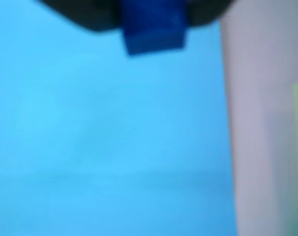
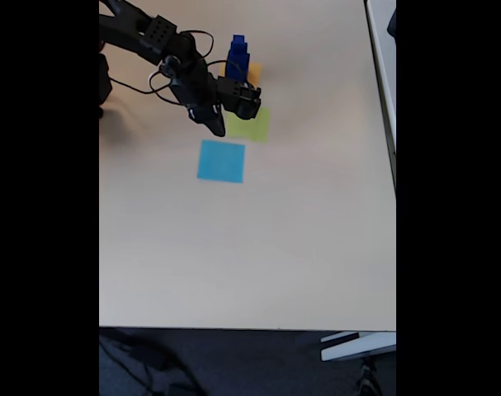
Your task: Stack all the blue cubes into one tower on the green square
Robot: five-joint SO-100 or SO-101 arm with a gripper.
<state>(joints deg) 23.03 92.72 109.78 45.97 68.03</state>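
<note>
Blue cubes point(image 2: 238, 58) stacked in a tower on the orange square point(image 2: 252, 74), beside the green square point(image 2: 250, 125).

Wrist view, blurred: one blue cube point(image 1: 155, 29) sits between dark fingers at the top edge, clamped as far as I can tell, over the light-blue square point(image 1: 109, 137). Fixed view: the gripper point(image 2: 219, 124) hangs at the green square's left edge, above the tan table point(image 2: 300, 247).
</note>
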